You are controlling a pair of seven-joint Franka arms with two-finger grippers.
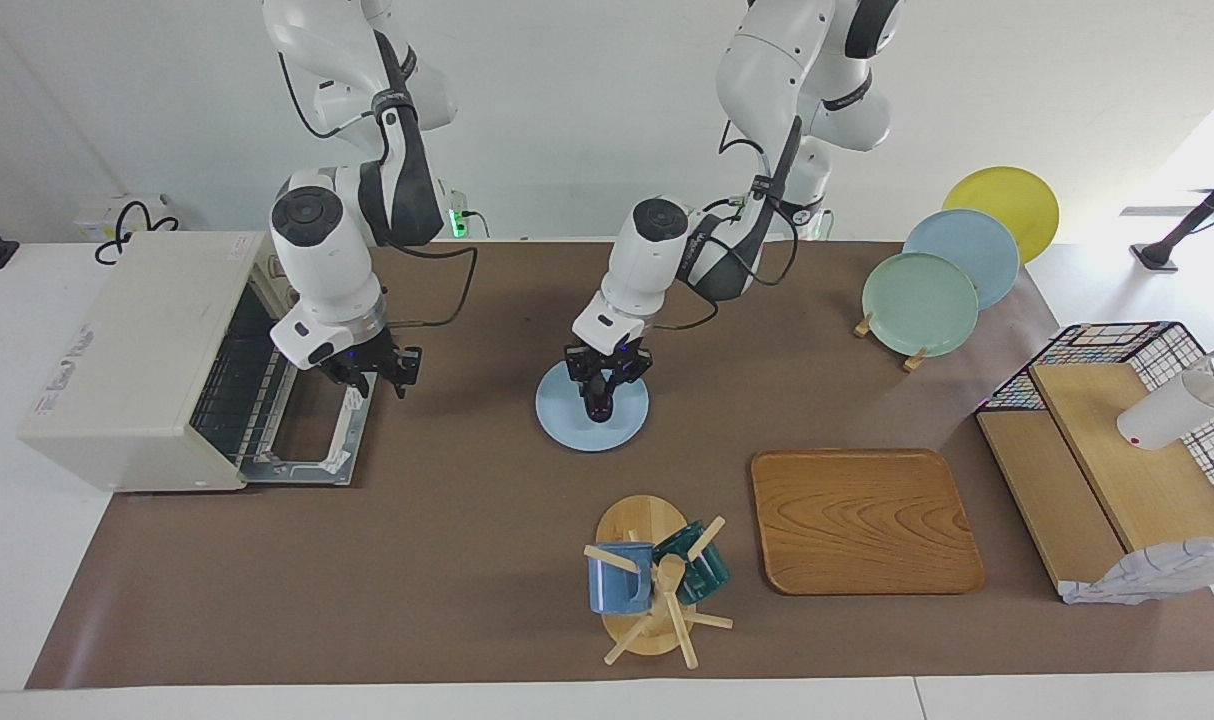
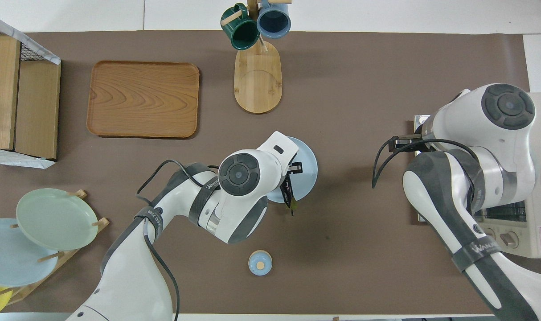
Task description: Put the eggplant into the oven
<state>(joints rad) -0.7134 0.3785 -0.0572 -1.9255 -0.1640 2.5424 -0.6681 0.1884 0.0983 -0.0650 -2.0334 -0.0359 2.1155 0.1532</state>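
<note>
Over one blue plate (image 1: 567, 425), left tool (image 1: 599, 392) clasps one eggplant (image 2: 288, 192); right tool (image 1: 369, 368) released.

Visible: 2 arms (image 1: 657, 260), 1 oven (image 1: 137, 370), 1 eggplant (image 1: 599, 392), 4 plates (image 1: 592, 410). Also 2 mugs (image 1: 619, 577), 1 tray (image 1: 862, 520), 1 mug stand (image 1: 647, 620), 1 small round lid (image 2: 260, 262).

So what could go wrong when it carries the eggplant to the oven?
The eggplant is slim and glossy, and the left gripper holds it by its fingers over the blue plate, so it might slip out. The right gripper hangs over the open door of the oven, so the arms might bump there.
</note>
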